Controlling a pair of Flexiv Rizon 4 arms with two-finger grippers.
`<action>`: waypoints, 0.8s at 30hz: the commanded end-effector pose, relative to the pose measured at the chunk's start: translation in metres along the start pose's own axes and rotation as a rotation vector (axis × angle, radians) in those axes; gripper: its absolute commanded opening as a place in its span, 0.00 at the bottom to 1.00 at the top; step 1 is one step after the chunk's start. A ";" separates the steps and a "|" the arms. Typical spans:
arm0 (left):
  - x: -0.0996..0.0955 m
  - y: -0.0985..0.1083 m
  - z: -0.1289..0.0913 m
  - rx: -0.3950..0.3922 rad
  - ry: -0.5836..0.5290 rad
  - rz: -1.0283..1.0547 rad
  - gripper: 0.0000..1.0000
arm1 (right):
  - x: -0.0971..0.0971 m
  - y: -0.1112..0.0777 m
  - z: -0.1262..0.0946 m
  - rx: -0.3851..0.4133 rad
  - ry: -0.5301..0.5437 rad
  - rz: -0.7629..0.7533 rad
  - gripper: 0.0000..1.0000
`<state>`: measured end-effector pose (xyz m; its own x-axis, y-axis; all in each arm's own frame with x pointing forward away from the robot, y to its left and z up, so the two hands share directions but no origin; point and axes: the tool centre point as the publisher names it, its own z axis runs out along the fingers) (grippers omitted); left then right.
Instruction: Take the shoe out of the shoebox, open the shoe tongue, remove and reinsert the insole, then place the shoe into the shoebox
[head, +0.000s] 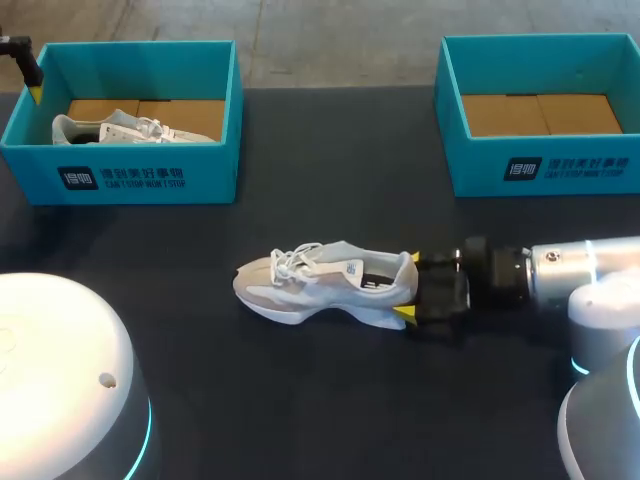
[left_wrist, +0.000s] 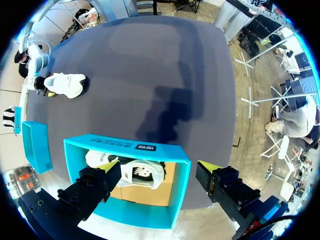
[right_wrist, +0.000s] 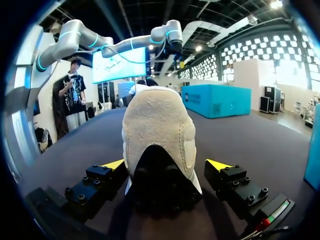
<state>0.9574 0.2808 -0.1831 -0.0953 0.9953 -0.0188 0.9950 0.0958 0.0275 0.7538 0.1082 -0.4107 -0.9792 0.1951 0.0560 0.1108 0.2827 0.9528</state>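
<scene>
A white and beige shoe (head: 325, 285) lies on its side-sole on the dark table, toe to the left, heel to the right. My right gripper (head: 408, 287) is open with its yellow tips either side of the heel. In the right wrist view the heel (right_wrist: 159, 130) sits between the fingers (right_wrist: 95, 187) with gaps on both sides. A second shoe (head: 120, 128) rests in the left teal shoebox (head: 140, 175). My left gripper (left_wrist: 157, 167) hangs open high above that box (left_wrist: 125, 145) and its shoe (left_wrist: 142, 172); only a sliver of it (head: 30, 80) shows in the head view.
A second teal shoebox (head: 545, 165) at the back right holds only its cardboard floor. Dark table surface lies between the two boxes and in front of the shoe. My arms' white bases (head: 60, 380) fill the near corners.
</scene>
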 end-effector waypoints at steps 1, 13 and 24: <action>0.000 -0.001 0.000 -0.002 0.002 0.000 1.00 | 0.000 0.000 0.004 0.001 0.000 -0.003 1.00; 0.000 -0.001 0.000 -0.002 0.002 0.000 1.00 | 0.004 0.001 0.011 -0.006 0.011 -0.013 1.00; 0.000 -0.001 0.000 -0.002 0.002 0.000 1.00 | 0.007 0.004 0.021 -0.006 0.030 -0.026 1.00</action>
<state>0.9574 0.2808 -0.1831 -0.0953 0.9953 -0.0188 0.9950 0.0958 0.0275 0.7497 0.1260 -0.4110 -0.9863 0.1602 0.0388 0.0824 0.2753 0.9578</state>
